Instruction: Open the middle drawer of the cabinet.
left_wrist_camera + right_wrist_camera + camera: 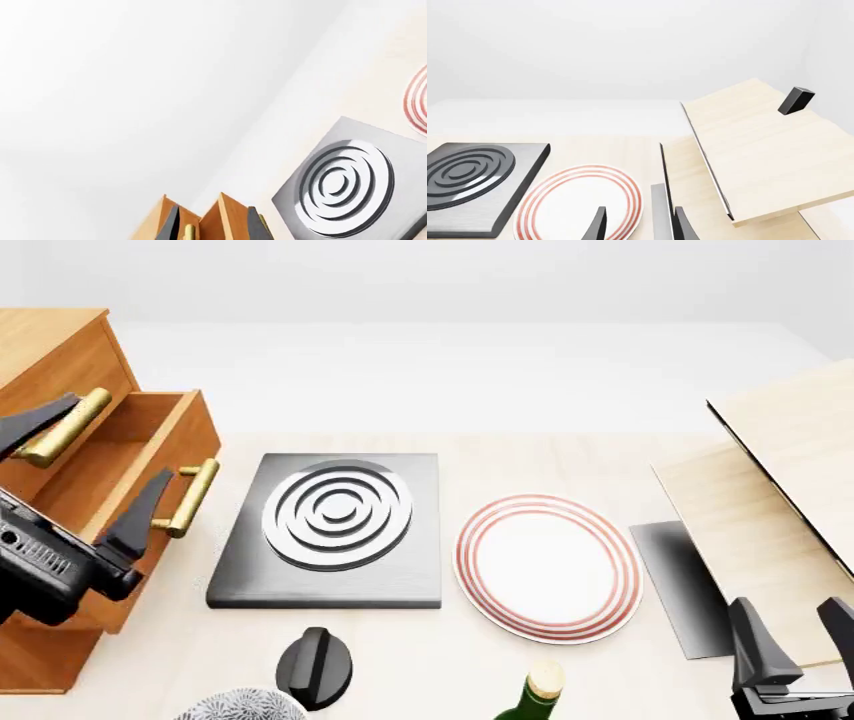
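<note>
The orange-brown cabinet [47, 350] stands at the table's left. Its middle drawer [114, 455] is pulled out toward the table's centre, its brass handle [187, 498] facing the grey block. The top drawer's handle [60, 428] sits further back. My left gripper [91, 468] is open over the pulled-out drawer, one finger near the top handle, the other beside the middle handle, holding nothing. In the left wrist view the left gripper [213, 227] shows orange wood and a brass bar [190, 232] between its fingers. My right gripper [790, 640] is open and empty at the front right, also in its wrist view [639, 225].
A grey block with raised rings [334, 525] lies beside the drawer. A white plate with red rims [547, 565] lies at the centre. A black knob [314, 665], a green bottle [534, 695] and a speckled object [240, 708] sit at the front. Pale wood panels [787, 470] stand at the right.
</note>
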You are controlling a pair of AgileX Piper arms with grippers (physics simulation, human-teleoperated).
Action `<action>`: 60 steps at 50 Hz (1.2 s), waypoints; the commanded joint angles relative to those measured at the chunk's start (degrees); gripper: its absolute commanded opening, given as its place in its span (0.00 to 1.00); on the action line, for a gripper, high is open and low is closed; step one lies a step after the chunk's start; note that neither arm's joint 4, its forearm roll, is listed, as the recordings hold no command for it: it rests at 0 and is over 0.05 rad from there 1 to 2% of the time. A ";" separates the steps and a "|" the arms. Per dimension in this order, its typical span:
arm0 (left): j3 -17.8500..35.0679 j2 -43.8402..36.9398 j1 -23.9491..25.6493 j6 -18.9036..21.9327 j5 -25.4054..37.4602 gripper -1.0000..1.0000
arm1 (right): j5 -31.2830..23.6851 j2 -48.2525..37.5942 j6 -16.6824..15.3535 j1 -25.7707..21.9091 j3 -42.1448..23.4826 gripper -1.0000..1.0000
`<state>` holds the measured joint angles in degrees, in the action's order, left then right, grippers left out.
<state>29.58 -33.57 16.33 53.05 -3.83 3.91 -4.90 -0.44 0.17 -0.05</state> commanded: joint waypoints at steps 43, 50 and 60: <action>20.48 1.87 -7.68 -35.83 37.64 1.00 | -1.02 1.26 0.11 -0.03 -0.02 1.00; 20.40 0.52 -8.04 -39.38 39.31 1.00 | -1.02 1.26 0.11 -0.03 -0.02 1.00; 22.79 -1.29 -8.85 -46.44 42.18 1.00 | -1.02 1.26 0.11 -0.03 -0.02 1.00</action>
<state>50.32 -34.23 8.11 13.37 34.93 3.91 -4.90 -0.44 0.17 -0.05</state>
